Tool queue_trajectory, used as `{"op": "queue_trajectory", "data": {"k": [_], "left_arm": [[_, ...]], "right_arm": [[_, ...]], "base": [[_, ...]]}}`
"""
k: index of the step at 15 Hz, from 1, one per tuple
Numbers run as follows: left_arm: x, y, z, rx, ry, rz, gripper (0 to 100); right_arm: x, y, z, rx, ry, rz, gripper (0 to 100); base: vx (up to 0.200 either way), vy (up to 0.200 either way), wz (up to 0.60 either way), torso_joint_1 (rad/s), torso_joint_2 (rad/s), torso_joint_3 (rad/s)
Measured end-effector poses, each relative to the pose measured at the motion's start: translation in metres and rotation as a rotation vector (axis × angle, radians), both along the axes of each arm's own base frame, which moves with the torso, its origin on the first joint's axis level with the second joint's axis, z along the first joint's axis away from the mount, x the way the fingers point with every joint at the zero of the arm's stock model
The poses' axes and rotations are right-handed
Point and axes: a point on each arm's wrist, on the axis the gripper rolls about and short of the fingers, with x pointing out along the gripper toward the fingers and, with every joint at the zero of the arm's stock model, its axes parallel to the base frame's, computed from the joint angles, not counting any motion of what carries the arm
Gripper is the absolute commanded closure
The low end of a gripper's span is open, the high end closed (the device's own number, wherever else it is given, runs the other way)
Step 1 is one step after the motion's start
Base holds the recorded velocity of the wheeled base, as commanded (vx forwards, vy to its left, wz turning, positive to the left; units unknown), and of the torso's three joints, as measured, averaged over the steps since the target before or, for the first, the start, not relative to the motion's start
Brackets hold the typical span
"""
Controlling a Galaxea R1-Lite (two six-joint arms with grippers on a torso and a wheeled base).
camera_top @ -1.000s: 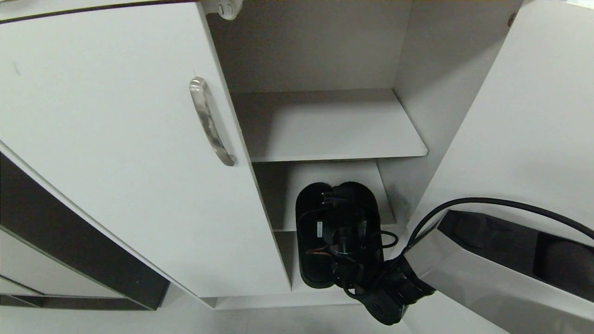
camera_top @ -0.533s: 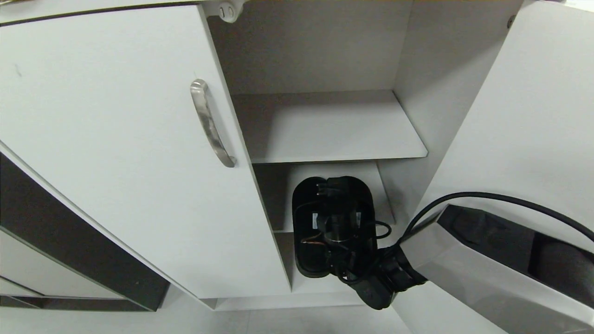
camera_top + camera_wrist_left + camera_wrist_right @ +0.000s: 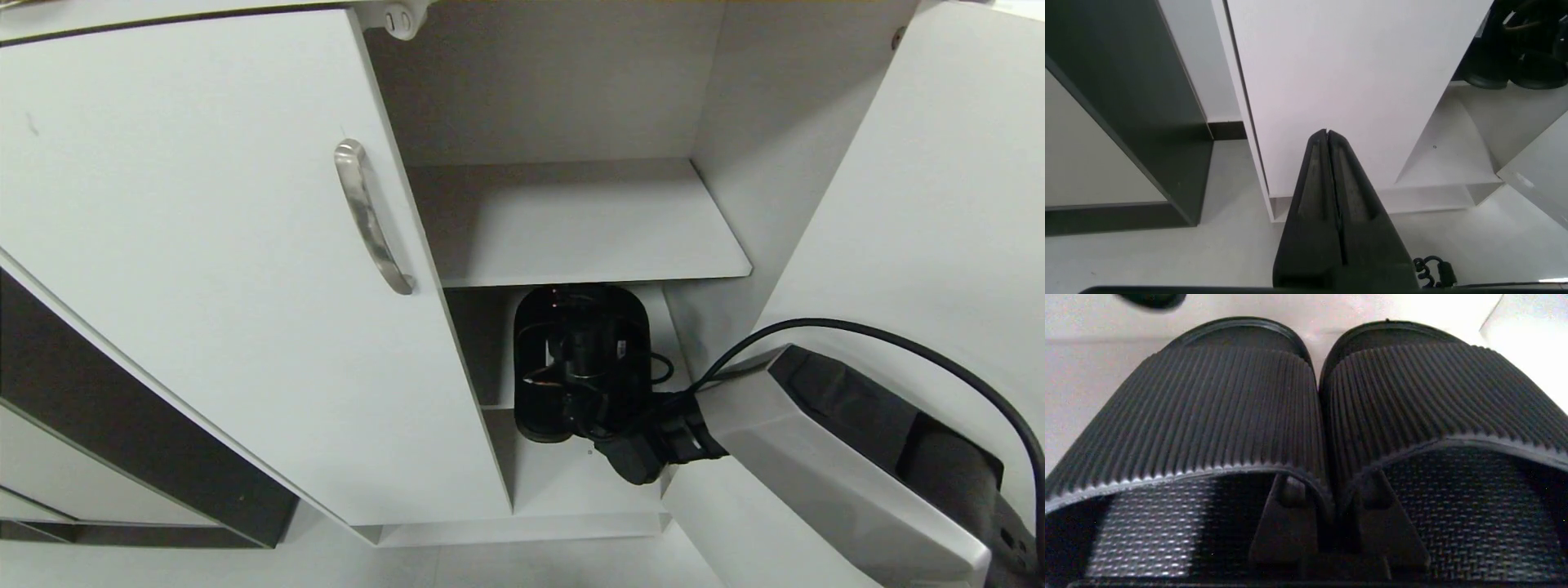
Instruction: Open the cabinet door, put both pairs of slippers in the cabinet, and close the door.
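The right gripper (image 3: pixel 584 347) is closed on a pair of black slippers (image 3: pixel 532 404). One finger sits inside each shoe, so the two touching inner walls are pinched together. From the head view, the pair is inside the cabinet (image 3: pixel 775 122), at 6 o'clock from the upper shelf (image 3: pixel 588 220). The toes are tucked under that shelf's front edge and the heels reach past the front of the lower shelf (image 3: pixel 665 335).

Over the last second the arm has carried the slippers up and deeper in from the cabinet's mouth. This pair looks nearly placed, and letting go is probably the next move. The open door (image 3: pixel 939 204) stands at 3 o'clock of the slippers. The closed door (image 3: pixel 204 245), with its metal handle (image 3: pixel 371 216), stands at 9 o'clock.

The right wrist view makes the grip plain: fingers (image 3: pixel 1286 518) under the ribbed straps, slippers side by side. Beyond the toes lies a dark shape (image 3: pixel 1147 298) that I cannot identify. The left wrist view adds the left gripper (image 3: pixel 1328 143), its fingers pressed together and empty, held low before the closed door above the floor (image 3: pixel 1167 253).
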Motion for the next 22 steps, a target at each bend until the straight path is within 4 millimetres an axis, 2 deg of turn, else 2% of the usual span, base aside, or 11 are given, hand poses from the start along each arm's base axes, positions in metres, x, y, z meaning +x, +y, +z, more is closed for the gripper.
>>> {"op": "queue_trajectory", "data": {"k": [7, 19, 20, 22], "left_arm": [[0.0, 0.0, 0.0, -0.001, 0.0, 0.0, 100], [0.0, 0.0, 0.0, -0.001, 0.0, 0.0, 100], [0.0, 0.0, 0.0, -0.001, 0.0, 0.0, 100], [0.0, 0.0, 0.0, -0.001, 0.0, 0.0, 100]], "right_arm": [[0.022, 0.0, -0.003, 0.0, -0.002, -0.029, 100], [0.028, -0.001, -0.014, -0.03, 0.023, -0.038, 100], [0.028, -0.001, -0.014, -0.031, 0.022, -0.038, 0], [0.029, -0.001, -0.014, -0.03, 0.022, -0.038, 0]], "base": [[0.0, 0.0, 0.0, 0.0, 0.0, 0.0], [0.0, 0.0, 0.0, 0.0, 0.0, 0.0], [0.0, 0.0, 0.0, 0.0, 0.0, 0.0], [0.0, 0.0, 0.0, 0.0, 0.0, 0.0]]}}
